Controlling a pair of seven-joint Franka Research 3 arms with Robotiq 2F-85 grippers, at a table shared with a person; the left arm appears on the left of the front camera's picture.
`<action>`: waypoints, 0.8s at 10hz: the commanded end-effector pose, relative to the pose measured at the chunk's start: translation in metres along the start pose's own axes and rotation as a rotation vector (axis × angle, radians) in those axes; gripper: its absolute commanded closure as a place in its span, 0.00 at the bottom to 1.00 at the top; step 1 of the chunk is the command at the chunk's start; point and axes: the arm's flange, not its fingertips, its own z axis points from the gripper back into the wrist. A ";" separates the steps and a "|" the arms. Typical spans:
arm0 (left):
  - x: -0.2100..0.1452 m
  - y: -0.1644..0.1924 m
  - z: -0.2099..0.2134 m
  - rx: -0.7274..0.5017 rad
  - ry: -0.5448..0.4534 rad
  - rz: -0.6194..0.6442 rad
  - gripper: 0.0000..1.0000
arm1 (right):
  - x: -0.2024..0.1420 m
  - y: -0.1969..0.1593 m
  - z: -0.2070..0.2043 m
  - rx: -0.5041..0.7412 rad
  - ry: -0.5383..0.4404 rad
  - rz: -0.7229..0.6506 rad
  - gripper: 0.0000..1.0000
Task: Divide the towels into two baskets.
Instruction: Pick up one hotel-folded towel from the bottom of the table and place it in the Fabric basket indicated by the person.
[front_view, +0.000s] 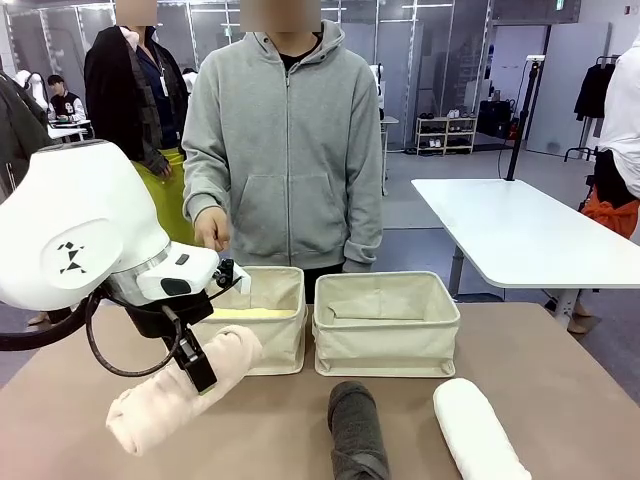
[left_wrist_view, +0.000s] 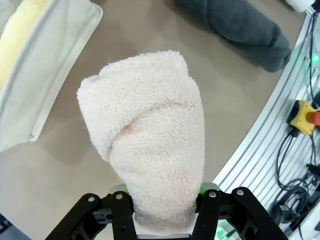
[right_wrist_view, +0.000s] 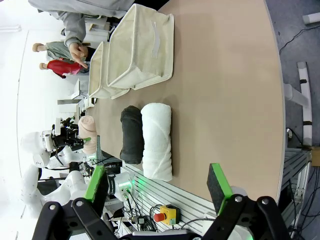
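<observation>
**A:** How far is this sorting job getting? Big stuff first, please.

**B:** The brown bench (front_view: 560, 350) is carrying everything. A person in a grey hoodie is standing at its far side, one hand (front_view: 212, 228) hovering near the far side of the left basket (front_view: 285, 345). The two baskets are sitting side by side toward the far edge. The left basket is already holding the pale yellow towel (front_view: 250, 313). The right basket (front_view: 385, 345) is looking empty, as far as its inside is showing.

**A:** And the other rolls?

**B:** The cream towel (left_wrist_view: 150, 145) is hanging tilted in front of the left basket. Can't tell if its lower end is touching the bench. The white towel (front_view: 478, 425) and the dark grey towel (front_view: 355, 430) are lying on the bench in front of the right basket, next to each other, with nothing gripping them.

**A:** What are the arms doing?

**B:** The left jaws are clamping the cream towel around its middle, green pads (left_wrist_view: 202, 189) pressing in from both sides. The right jaws are standing wide apart with nothing between them, hovering over the robot's edge of the bench.

**A:** So roughly a quarter done?

**B:** I'm guessing so: one in, one in the jaws, two waiting. An even split is probably meaning cream joins yellow and the other pair goes right, but that's only my read.
</observation>
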 end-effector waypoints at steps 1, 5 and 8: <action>0.000 0.000 0.002 0.002 -0.004 -0.015 0.63 | -0.002 0.004 0.002 0.009 -0.006 0.008 0.00; 0.056 0.048 0.057 -0.009 0.061 -0.455 0.63 | -0.002 0.004 0.002 0.009 -0.006 0.008 0.00; 0.098 0.111 0.058 0.010 0.206 -0.749 0.63 | -0.002 0.004 0.002 0.009 -0.006 0.008 0.00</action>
